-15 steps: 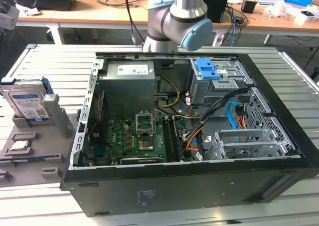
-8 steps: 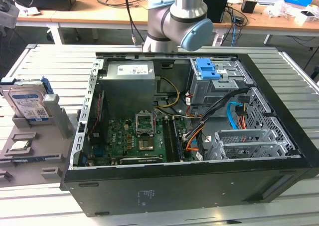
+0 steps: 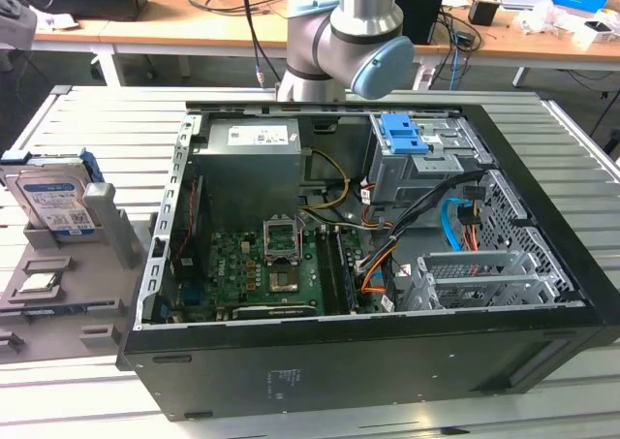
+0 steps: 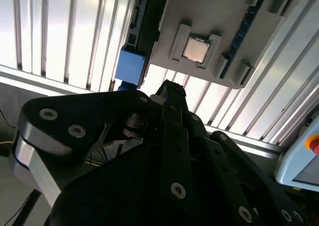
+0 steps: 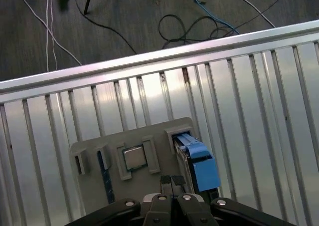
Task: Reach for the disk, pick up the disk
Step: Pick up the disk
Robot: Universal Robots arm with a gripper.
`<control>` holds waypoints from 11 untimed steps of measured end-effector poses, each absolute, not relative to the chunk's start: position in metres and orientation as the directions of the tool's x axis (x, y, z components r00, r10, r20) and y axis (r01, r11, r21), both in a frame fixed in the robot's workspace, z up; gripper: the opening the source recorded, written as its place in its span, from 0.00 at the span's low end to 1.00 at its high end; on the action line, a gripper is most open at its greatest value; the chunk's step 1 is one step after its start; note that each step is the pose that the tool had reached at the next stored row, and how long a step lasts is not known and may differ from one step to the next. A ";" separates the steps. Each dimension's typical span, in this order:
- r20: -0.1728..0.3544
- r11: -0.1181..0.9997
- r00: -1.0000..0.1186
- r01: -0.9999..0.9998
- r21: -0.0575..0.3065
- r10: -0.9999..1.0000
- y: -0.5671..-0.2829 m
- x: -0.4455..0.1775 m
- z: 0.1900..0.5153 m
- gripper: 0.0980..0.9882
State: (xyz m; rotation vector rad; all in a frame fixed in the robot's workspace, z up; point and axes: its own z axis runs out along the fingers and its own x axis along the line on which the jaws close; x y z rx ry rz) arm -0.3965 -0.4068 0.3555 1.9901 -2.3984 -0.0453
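Exterior view shows the slatted table bearing the open computer case. At that view's left, a grey holder keeps the disk standing on edge. In the first wrist view my gripper, jaws together and empty, hovers near the disk, with the processor chip beside it. A good reach, I judge, squares me over the disk's upper edge, clear of the chip.

Robotics lab, workshop-like. Robot arm at a slatted aluminium bench; opened PC case on it. Wooden desks behind, cluttered. Loose cables across the floor.
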 end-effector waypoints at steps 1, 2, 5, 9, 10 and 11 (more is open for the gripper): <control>0.000 0.171 -0.171 -0.984 0.038 -0.985 -0.407 -0.397 0.356 0.01; 0.000 0.160 -0.160 -0.986 0.038 -0.987 -0.407 -0.397 0.356 0.01; 0.001 0.127 -0.127 -0.991 0.038 -0.992 -0.407 -0.397 0.356 0.01; 0.000 0.075 -0.075 -0.996 0.038 -0.997 -0.407 -0.397 0.356 0.01; 0.000 0.063 -0.063 -0.997 0.038 -0.998 -0.407 -0.397 0.356 0.01; 0.001 0.052 -0.052 -0.998 0.038 -0.999 -0.407 -0.397 0.356 0.01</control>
